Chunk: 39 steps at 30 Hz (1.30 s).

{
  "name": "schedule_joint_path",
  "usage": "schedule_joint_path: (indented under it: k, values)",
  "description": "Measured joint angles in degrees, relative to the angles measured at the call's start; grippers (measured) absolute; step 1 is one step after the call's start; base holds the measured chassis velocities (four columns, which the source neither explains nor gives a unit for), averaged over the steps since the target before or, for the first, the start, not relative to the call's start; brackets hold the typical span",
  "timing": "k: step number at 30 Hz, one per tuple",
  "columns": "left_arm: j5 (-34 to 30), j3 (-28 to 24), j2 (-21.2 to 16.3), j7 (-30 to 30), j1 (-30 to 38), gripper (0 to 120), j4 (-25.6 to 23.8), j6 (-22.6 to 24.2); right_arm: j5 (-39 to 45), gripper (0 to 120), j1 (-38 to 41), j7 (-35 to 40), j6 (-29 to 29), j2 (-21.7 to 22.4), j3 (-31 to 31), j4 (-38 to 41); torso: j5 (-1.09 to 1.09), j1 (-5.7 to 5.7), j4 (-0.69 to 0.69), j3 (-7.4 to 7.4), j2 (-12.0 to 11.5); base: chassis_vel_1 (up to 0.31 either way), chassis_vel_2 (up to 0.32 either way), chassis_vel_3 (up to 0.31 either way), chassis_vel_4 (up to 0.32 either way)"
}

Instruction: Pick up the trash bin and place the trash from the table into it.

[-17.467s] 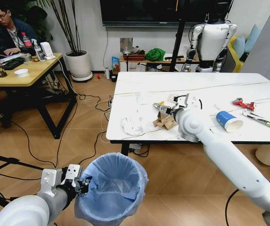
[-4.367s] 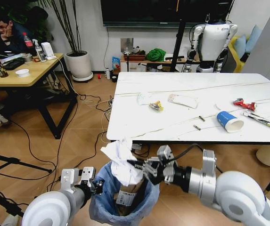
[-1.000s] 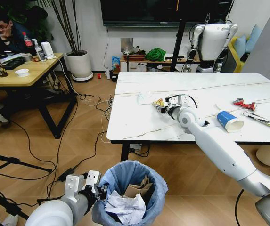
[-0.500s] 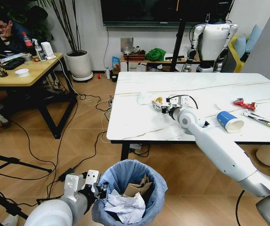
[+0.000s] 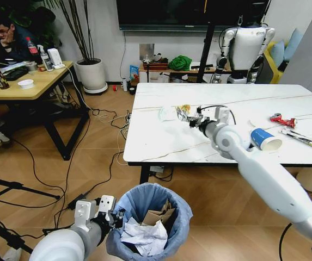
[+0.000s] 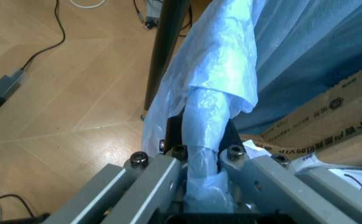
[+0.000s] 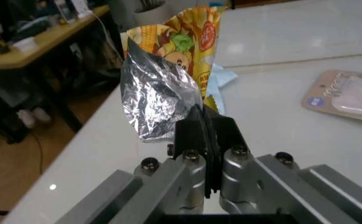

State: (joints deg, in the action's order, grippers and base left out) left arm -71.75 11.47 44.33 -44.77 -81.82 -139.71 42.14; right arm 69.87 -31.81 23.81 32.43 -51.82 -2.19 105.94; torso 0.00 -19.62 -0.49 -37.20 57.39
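- Right pincer clamped tight on a yellow foil snack wrapper, lifted just above the desk: light, crinkly, slippery, so best held at the edge.
- Left pincer closed on the trash bin rim, below the desk's front edge; the bag is soft.
- Paper cup, red wrapper and mask lie on the desk; none blocks the way.

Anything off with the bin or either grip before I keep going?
Nothing stands out. The left hand is shut on the bin rim; the bin hangs upright beside the table, with cardboard and tissues inside. The right hand pinches a snack wrapper by its edge above the table.
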Motion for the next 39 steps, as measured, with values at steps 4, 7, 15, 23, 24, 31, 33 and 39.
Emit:
schedule_joint_path:
  k: [4, 7, 15, 23, 24, 31, 33, 39]
  values:
    - [-0.3, -0.3, 0.1, -0.3, 0.1, 0, 0.2, 0.0, 2.9, 0, -2.5, -1.3, 0.2, 2.1, -3.1, 6.7, 0.01, 0.00, 0.01, 0.00, 0.0, 0.000, 0.000, 0.000, 0.000]
    - [-0.8, -0.3, 0.2, -0.8, 0.3, 0, 0.5, 0.0, 3.5, 0, -4.5, -3.0, 0.4, 3.4, -4.7, 10.8, 0.00, 0.00, 0.01, 0.00, 0.0, 0.000, 0.000, 0.000, 0.000]
    - [-1.2, -0.3, 0.3, -1.4, 0.7, 0, 1.3, 0.0, 3.5, 0, -13.3, -9.3, 1.5, 7.2, -7.7, 25.0, 0.00, 0.00, -0.02, 0.00, 0.0, 0.000, 0.000, 0.000, 0.000]
    - [-2.1, 1.1, 0.3, -2.7, 0.6, 0, 1.2, 0.0, 1.7, 0, -18.2, -14.1, 3.0, 9.5, -4.4, 32.0, -0.01, 0.00, 0.01, 0.00, 0.0, 0.000, 0.000, 0.000, 0.000]
    - [-2.3, 1.0, 0.2, -2.8, 0.9, 0, 1.3, 0.0, 1.0, 0, -19.3, -14.9, 3.2, 10.0, -4.3, 32.8, 0.00, 0.00, -0.01, 0.00, 0.0, 0.000, 0.000, 0.000, 0.000]
    - [-2.8, 0.1, -0.1, -3.2, 1.9, 0, 1.4, 0.0, -3.9, 0, -23.1, -20.1, 4.5, 12.8, -3.0, 35.2, 0.00, 0.00, 0.00, 0.00, 0.0, 0.000, 0.000, 0.000, 0.000]
    - [-2.9, -0.2, -0.2, -3.2, 2.1, 0, 1.4, 0.0, -4.8, 0, -23.1, -20.3, 4.5, 13.2, -1.7, 35.4, 0.00, 0.00, 0.00, 0.00, 0.0, 0.000, 0.000, 0.000, 0.000]
    - [-3.4, -0.5, -0.8, -3.4, 2.4, 0, 1.3, 0.0, -10.3, 0, -24.4, -19.7, 4.6, 12.2, 3.5, 33.9, 0.00, 0.00, 0.01, 0.00, 0.0, 0.000, 0.000, 0.000, 0.000]
